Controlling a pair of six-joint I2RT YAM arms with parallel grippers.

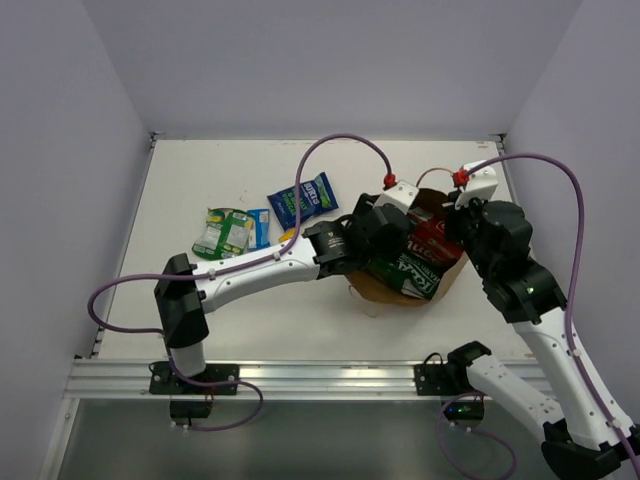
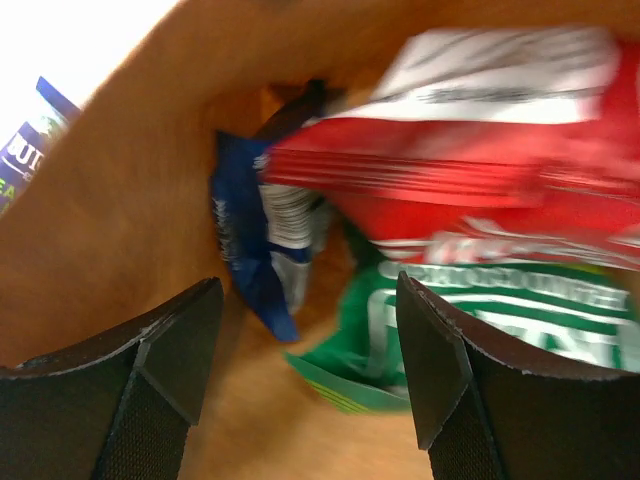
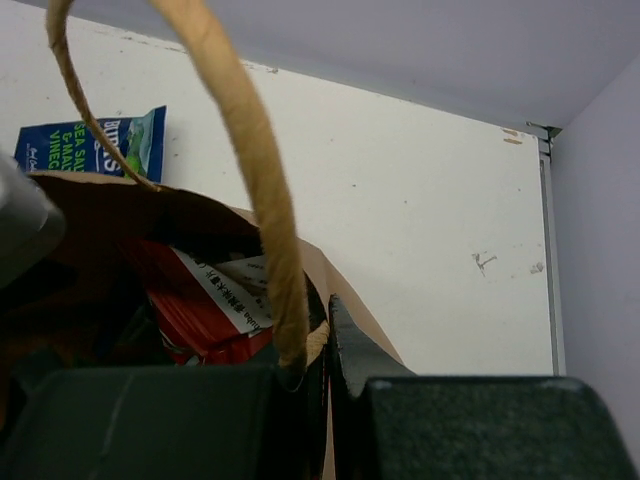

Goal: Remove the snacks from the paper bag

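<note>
- Black fingers of the left gripper are seen closest, spread well apart inside the paper bag; nothing is held between them.
- Just beyond those fingers, a dark blue packet, a red packet and a green packet are piled against the brown wall, with the red one lying over the green one.
- The right gripper is closed tight on the bag's rim, at the foot of a twisted paper handle that is looped upward.
- From overhead, the paper bag is seen right of the table's middle, between the two wrists. The left wrist is reached into its mouth, where red and green packets show.
- On the white table, left of the bag, a blue printed packet and a green-white packet are laid apart from it. A small light blue packet is set against the green-white one.
</note>
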